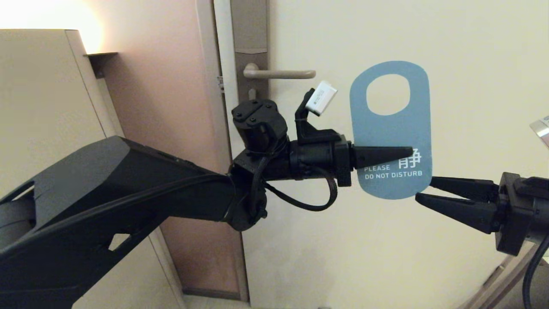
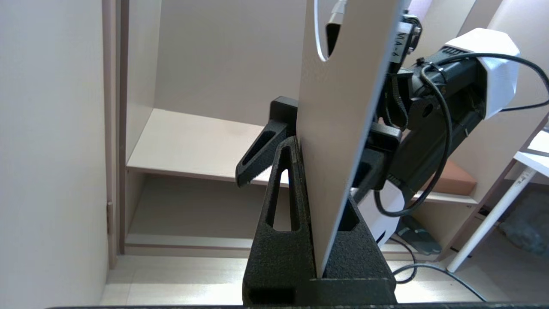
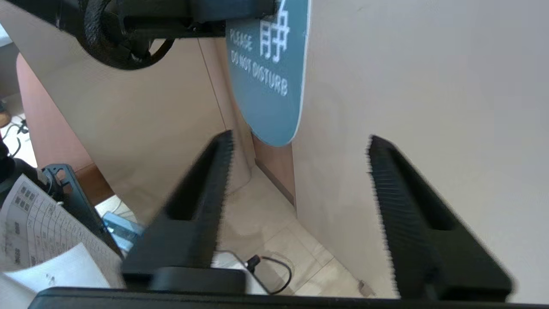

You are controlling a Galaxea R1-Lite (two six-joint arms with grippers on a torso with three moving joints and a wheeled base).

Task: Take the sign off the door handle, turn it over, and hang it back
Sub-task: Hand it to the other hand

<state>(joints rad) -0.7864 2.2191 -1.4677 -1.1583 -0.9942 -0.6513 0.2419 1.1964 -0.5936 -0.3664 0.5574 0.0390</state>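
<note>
The blue sign (image 1: 388,133), reading "PLEASE DO NOT DISTURB", is off the door handle (image 1: 281,74) and hangs upright in the air to the handle's right, in front of the door. My left gripper (image 1: 409,151) is shut on the sign's lower half, coming in from the left. In the left wrist view the sign (image 2: 339,150) shows a pale face, clamped in my left gripper (image 2: 328,154). My right gripper (image 1: 422,189) is open, its tips at the sign's lower right corner. In the right wrist view the sign (image 3: 268,86) hangs just beyond my open right gripper (image 3: 298,143).
The handle sits on a tall lock plate (image 1: 249,25) at the edge of the cream door (image 1: 386,240). A beige cabinet (image 1: 38,107) stands at the left. Printed papers (image 3: 38,231) and a floor cable (image 3: 274,266) lie below.
</note>
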